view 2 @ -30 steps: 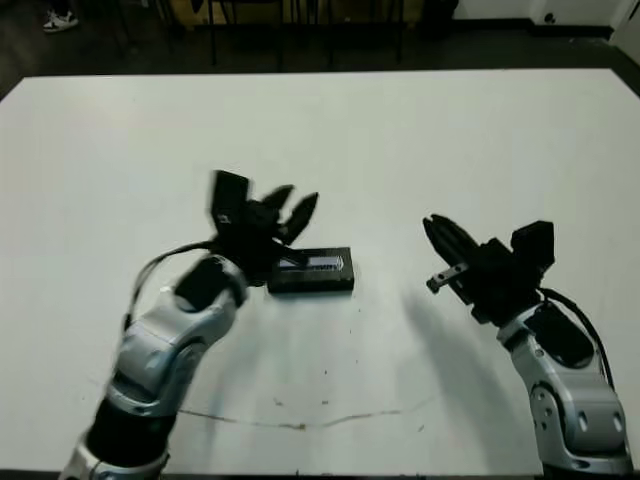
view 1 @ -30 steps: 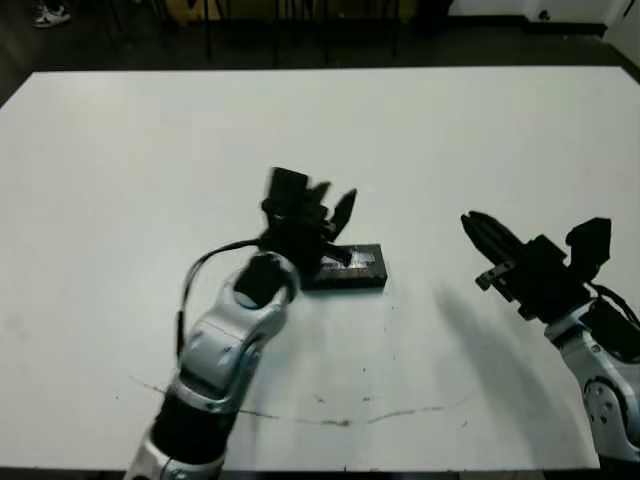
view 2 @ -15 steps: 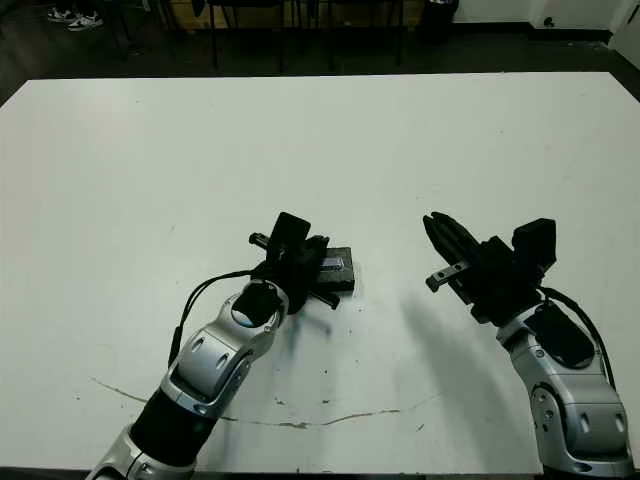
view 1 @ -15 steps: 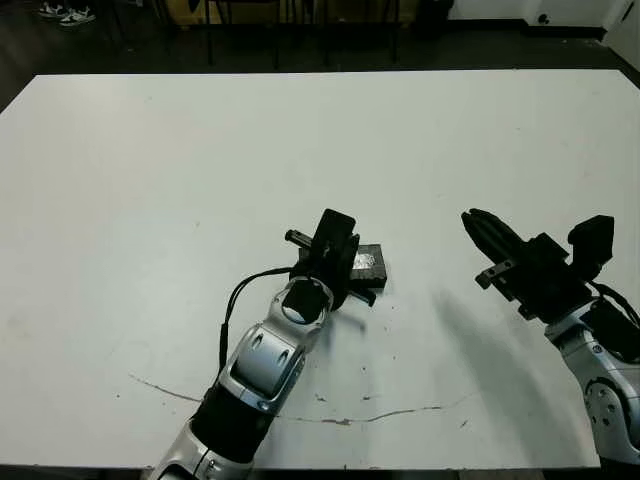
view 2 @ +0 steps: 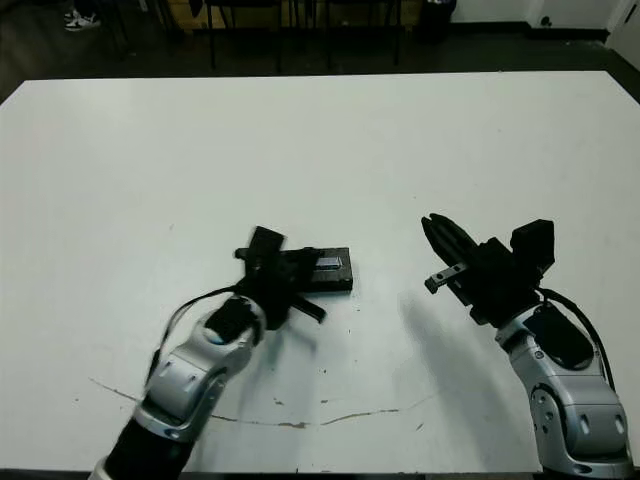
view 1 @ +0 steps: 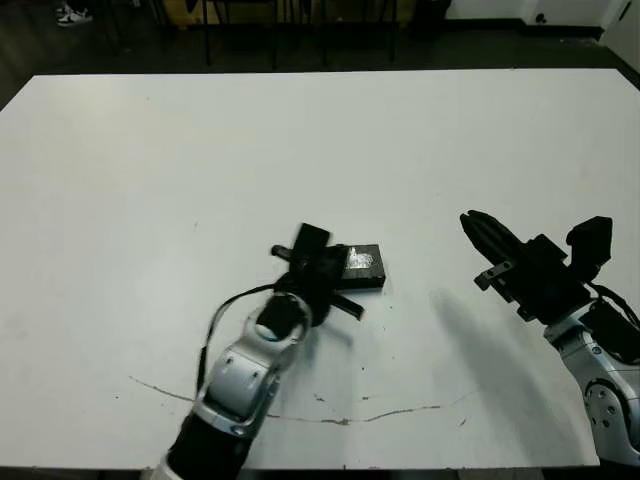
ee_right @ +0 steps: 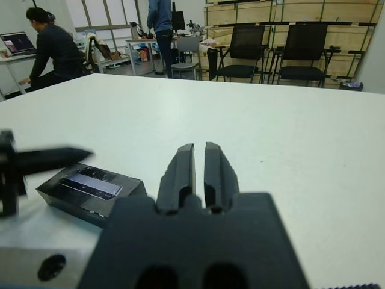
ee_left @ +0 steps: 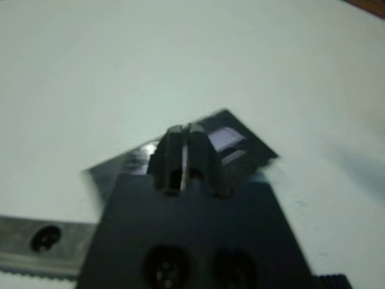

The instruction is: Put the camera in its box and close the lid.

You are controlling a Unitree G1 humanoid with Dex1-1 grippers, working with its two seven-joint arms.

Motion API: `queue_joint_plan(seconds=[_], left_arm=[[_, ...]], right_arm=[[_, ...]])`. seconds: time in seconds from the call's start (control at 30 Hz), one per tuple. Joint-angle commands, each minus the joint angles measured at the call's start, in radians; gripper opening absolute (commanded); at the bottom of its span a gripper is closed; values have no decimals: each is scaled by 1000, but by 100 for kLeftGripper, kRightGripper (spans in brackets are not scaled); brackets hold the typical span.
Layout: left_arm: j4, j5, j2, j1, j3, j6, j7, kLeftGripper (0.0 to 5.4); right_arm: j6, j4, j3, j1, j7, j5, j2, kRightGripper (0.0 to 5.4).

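The box (view 1: 364, 280) sits mid-table with the lid (view 1: 362, 262) lying flat on top, its pale stripe facing up; both also show in the right wrist view as box (ee_right: 72, 198) and lid (ee_right: 96, 179). The camera is hidden. My left gripper (view 1: 335, 272) is shut, its fingertips (ee_left: 180, 141) at the lid's middle; whether they touch it I cannot tell. My right gripper (view 1: 478, 232) hovers to the right of the box, well apart from it. It is shut and holds nothing, its fingers (ee_right: 180, 171) close together.
A thin dark scratch line (view 1: 340, 418) runs across the near part of the white table (view 1: 150, 180). Beyond the far edge are chairs (ee_right: 301, 54) and people at desks (ee_right: 54, 51).
My left gripper was raised with its fingers spread over the box's left end. It came down onto the lid, shut, and has slid slightly left. The box and the right arm have not moved.
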Motion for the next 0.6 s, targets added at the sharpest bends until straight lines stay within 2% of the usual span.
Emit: queue_joint_plan(seconds=[0.03,0.2,0.3,0.37,0.5,0.6], left_arm=[[-50,-22,12,-56,104,-57,22,1],[-54,-45,36,-94,212,-270,20,1],[-68,-55,58,-88,253,-338,13,1],[-76,-48,100,-63,267,-384,-16,1],[-57,-53,227,37,276,-461,-150,1],[-3,-57,264,115,291,-550,-192,1]], right_arm=[[39,-19,-2,0,-37,0,10,0],[82,-68,16,-11,-124,-9,45,0],[74,-75,47,-19,-165,-44,70,0],[37,-51,70,-27,-172,-69,95,0],[-79,-12,119,-19,-194,-170,134,0],[-164,4,146,-4,-224,-239,167,0]])
